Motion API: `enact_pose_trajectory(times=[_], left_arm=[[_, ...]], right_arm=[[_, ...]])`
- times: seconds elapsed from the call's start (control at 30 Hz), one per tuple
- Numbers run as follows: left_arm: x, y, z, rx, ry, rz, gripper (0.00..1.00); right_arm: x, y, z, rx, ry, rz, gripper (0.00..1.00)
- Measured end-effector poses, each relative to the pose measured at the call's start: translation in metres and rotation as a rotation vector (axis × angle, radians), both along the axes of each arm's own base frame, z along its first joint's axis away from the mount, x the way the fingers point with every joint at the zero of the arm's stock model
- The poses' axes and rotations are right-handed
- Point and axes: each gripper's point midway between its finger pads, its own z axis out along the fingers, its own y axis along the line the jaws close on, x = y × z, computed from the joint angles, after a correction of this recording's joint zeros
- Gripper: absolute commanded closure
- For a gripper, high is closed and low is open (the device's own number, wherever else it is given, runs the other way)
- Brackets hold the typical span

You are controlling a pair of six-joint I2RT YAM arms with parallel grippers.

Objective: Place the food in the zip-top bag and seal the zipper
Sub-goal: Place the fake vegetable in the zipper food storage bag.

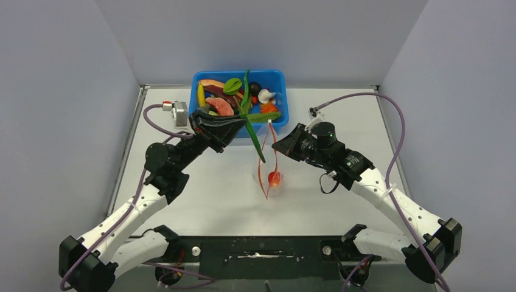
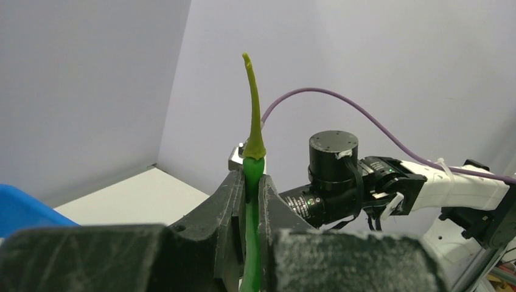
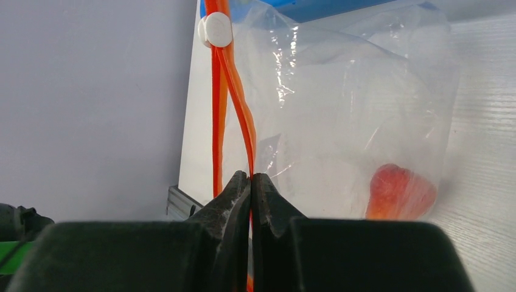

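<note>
Green tapering pod (image 2: 254, 118) pinched in left claw (image 2: 251, 181); right claw (image 3: 251, 180) clamps the orange zipper (image 3: 236, 97) of a crinkly bag (image 3: 347, 115).

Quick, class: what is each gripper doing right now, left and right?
Left gripper: closed, holding a long green pod.
Right gripper: closed on the red-orange zipper strip of the zip-top bag.

The zip-top bag (image 3: 341, 109) is held open at the middle of the worktop (image 1: 207, 201), red fruit (image 3: 398, 191) inside. A green pod (image 2: 253, 170) is gripped near its zipper (image 3: 216, 121).
</note>
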Motion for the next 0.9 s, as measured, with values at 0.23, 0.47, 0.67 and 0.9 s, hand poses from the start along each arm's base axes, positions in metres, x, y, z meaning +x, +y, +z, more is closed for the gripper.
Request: enact_pose_trajectory(times=[0.23,0.47,0.67,0.9], left_arm=[[-0.004,-0.003,0.007,-0.020,-0.014,-0.005,1.00],[0.005,-0.020,-0.019,0.033,0.022,-0.002,1.00],[0.005,-0.033,-0.037,0.094,0.000,0.024,1.00],[0.009,-0.045,-0.079,0.222,0.014,0.069,1.00]], right_arm=[[0.002,-0.001,0.000,0.001,0.001,-0.017,1.00],[0.003,-0.003,0.005,0.018,-0.003,-0.037,1.00],[0.002,-0.004,0.012,0.035,-0.020,-0.038,1.00],[0.002,-0.001,0.018,0.055,-0.034,-0.029,1.00]])
